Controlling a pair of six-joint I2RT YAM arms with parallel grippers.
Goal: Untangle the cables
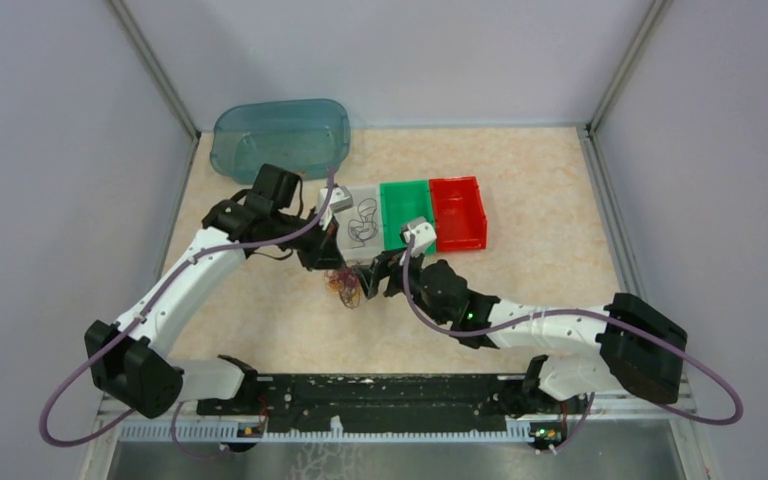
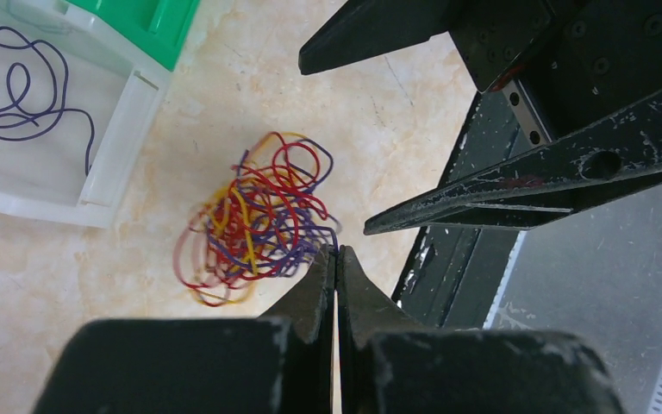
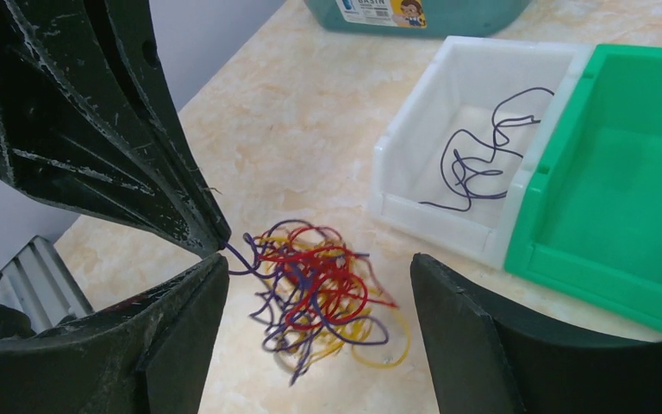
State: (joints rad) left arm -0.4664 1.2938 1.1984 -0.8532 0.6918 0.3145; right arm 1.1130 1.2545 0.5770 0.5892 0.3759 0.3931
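Teal see-through plastic makes up the tub (image 1: 280, 135) at the far left corner of the marbled surface (image 1: 550, 270). Coming right, the left tool (image 2: 336, 252) is pressed fully shut with its tips at the edge of the clump of cables (image 2: 254, 220). A purple strand runs out from between those tips, so it looks pinched. The clump is a knot of red, purple and yellow-orange loops. It hangs in the air from the left tool near the white bin (image 3: 409, 103) but apart from it. One loose purple cable (image 3: 474, 168) lies curled inside that white bin. The right tool (image 3: 319, 263) points at the clump with its jaws spread wide, gripping nothing. Beside the white bin sits a green bin (image 3: 621, 216), then a red bin (image 1: 458, 210), the three side by side in a row.
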